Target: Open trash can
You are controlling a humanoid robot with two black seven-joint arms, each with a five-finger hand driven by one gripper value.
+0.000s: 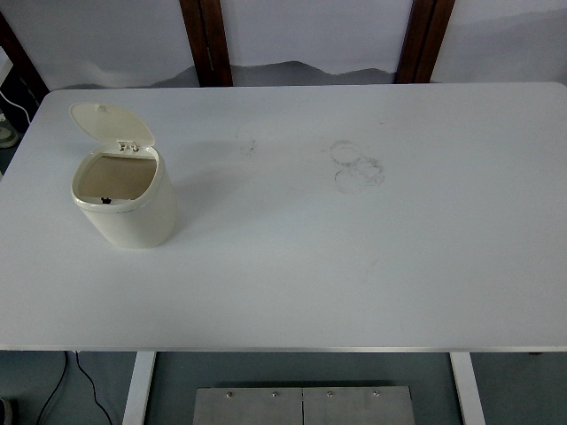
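Nearest the camera, a grey metal plate [303, 405] sits below the front table edge, between two white table legs [139, 387]; a black cable [62, 385] runs across the floor at the lower left. The white table [354, 266] fills most of the view. Neither robot hand is in view, so their state cannot be told. The cream trash can [124, 202] stands upright on the left part of the table, well inside its edges. Its lid [110, 124] is raised and tilted back on the far side, exposing the interior. Faint ring marks [357, 166] show farther right. Two dark wooden posts [206, 42] stand beyond the far edge.
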